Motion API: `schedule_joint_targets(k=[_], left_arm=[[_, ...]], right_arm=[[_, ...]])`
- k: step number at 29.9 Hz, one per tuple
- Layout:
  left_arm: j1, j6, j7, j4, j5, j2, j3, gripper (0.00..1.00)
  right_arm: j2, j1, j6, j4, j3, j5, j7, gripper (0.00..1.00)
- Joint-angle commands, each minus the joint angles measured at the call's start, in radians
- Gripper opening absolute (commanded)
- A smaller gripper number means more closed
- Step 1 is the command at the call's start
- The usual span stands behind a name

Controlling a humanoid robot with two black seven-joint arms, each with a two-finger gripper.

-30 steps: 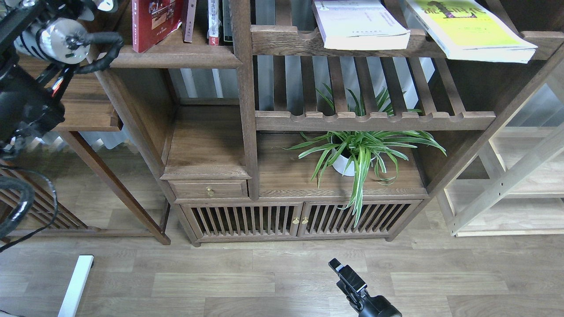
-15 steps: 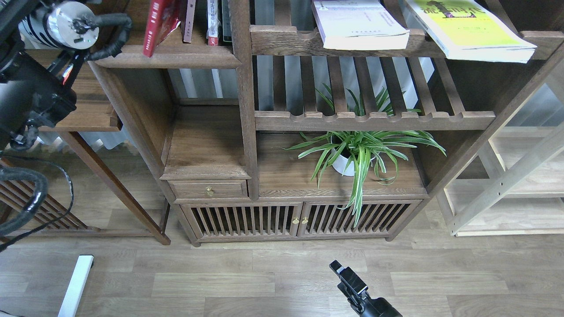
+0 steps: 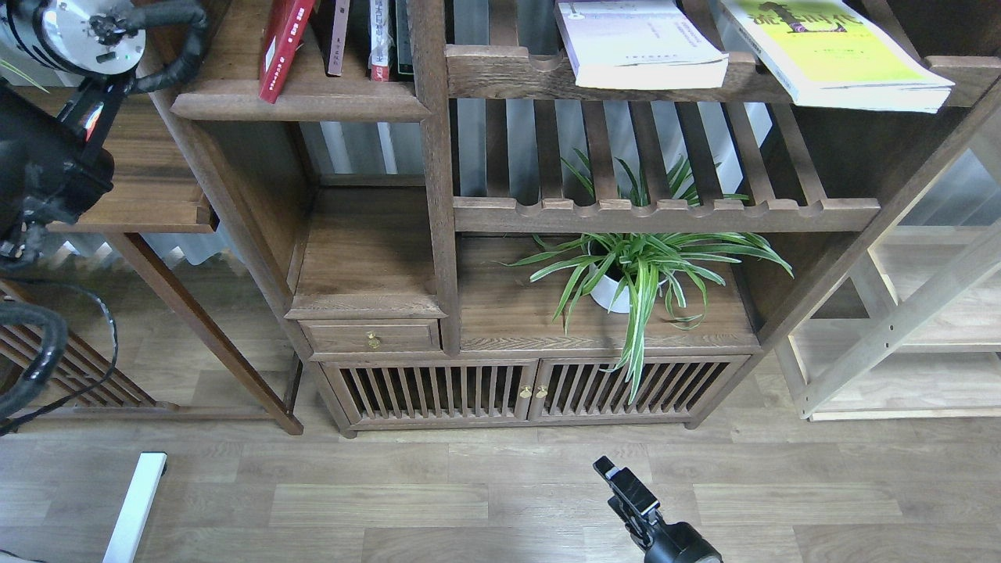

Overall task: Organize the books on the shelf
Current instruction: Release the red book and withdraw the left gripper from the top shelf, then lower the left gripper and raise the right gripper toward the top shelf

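Red book went from cover-out a second ago to nearly upright, spine out, on the shelf left of the slim volumes. Lavender book and yellow-green book lie flat right of the shelf, still unplaced. Left gripper out of view; right gripper low, finger state unclear.

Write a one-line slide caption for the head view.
Red paperback book stands on the solid dark-brown wooden shelf; pale lavender-white book and yellow-green book lie on the slatted rail.
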Motion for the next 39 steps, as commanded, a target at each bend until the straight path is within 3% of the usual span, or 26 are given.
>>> schedule_joint_targets(k=[1,10,14,18,21,25,26,33,39], left_arm=[[0.073,0.000,-0.006,-0.091,-0.006,0.043,-0.013,0.44],[0.481,-0.024,-0.015,-0.528,-0.009,0.131,-0.197,0.47],[0.649,-0.177,-0.020,-0.616,-0.011,0.123,-0.283,0.54],[0.783,-0.402,-0.018,-0.609,-0.011,0.114,-0.309,0.57],[0.841,-0.402,-0.023,-0.593,-0.038,0.089,-0.318,0.67],[0.943,-0.402,-0.027,-0.578,-0.133,0.017,-0.323,0.96],[0.961,-0.402,-0.029,-0.576,-0.150,0.004,-0.324,0.98],[1.101,-0.402,-0.030,-0.457,-0.328,-0.150,-0.313,0.98],[1.159,-0.402,-0.026,-0.205,-0.351,-0.312,-0.309,0.98]], right_arm=[[0.016,0.020,0.000,-0.026,0.001,0.000,0.002,1.00],[0.047,0.040,0.000,-0.034,0.001,0.012,0.002,1.00],[0.025,0.095,0.000,-0.038,0.022,0.011,-0.009,1.00],[-0.001,0.071,0.000,-0.035,0.021,0.015,-0.006,1.00],[0.001,0.067,0.000,-0.037,0.033,0.015,-0.005,1.00],[-0.013,0.070,0.000,-0.041,0.033,0.009,-0.005,1.00],[-0.019,0.070,0.000,-0.041,0.031,0.009,-0.005,1.00],[-0.099,0.081,0.000,0.007,0.048,0.006,-0.012,1.00],[-0.232,0.086,0.000,0.038,0.108,0.040,-0.009,1.00]])
